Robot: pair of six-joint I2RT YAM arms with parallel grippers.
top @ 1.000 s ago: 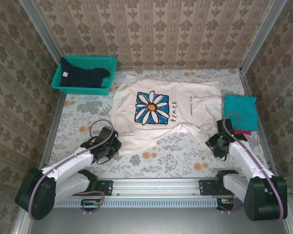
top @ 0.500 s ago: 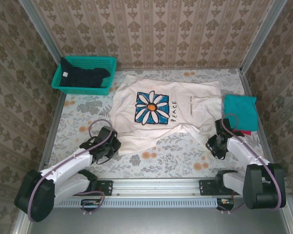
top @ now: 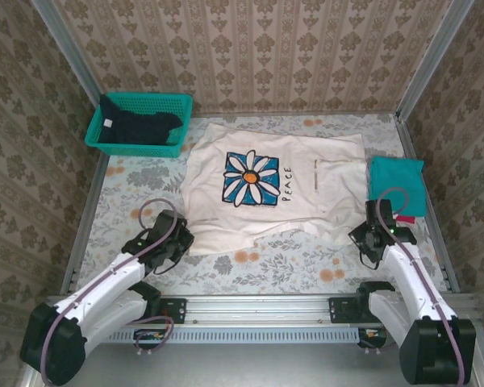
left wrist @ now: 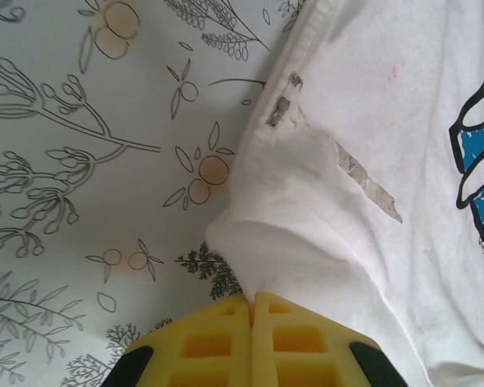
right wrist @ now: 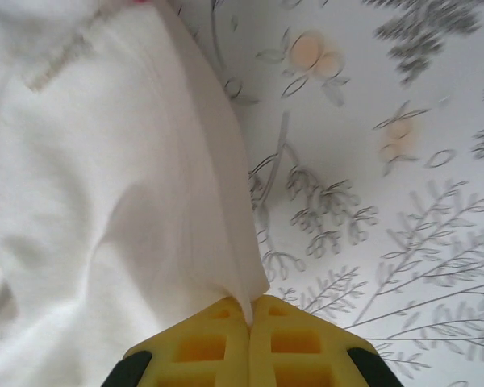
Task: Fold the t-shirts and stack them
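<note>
On the surface [top: 290, 262], the navy shirt [top: 137, 127] sits in the basket [top: 145, 100], far left. The left jaws pinch the white shirt [top: 274, 181] at its near corner; the right jaws pinch its other near corner. The teal shirt [top: 397, 184] lies right.

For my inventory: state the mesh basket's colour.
The basket is teal, clearest in the top external view.

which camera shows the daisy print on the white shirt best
Top external: the whole daisy print lies flat and unobstructed, with PEACE beside it. Left wrist catches a sliver of its blue edge at the right; right wrist has plain cloth of the white shirt.
</note>
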